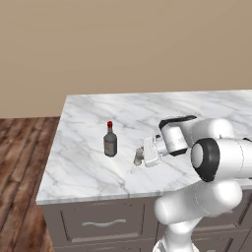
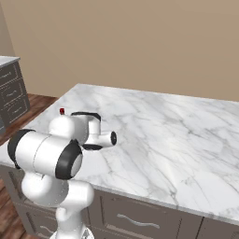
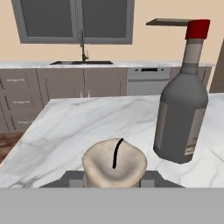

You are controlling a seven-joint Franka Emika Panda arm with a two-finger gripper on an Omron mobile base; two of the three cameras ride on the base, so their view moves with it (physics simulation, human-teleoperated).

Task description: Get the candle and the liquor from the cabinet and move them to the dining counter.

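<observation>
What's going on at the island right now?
The arm's hand is shut on the candle, low at the dining counter; I can't tell if the candle touches the marble. The liquor already stands upright on that counter just beside it, apart from the hand.

A white Franka Panda arm (image 1: 216, 162), built from rounded, glossy segments, shows a smooth plastic-like shell. Black bands ring its joints, most plainly a wide dark collar around the big elbow drum and a thinner black strip edging the wrist housing. A short white cylinder with a dark end cap juts from the wrist in the right base view. The hand is a pale, boxy block with small ribbed details.
</observation>
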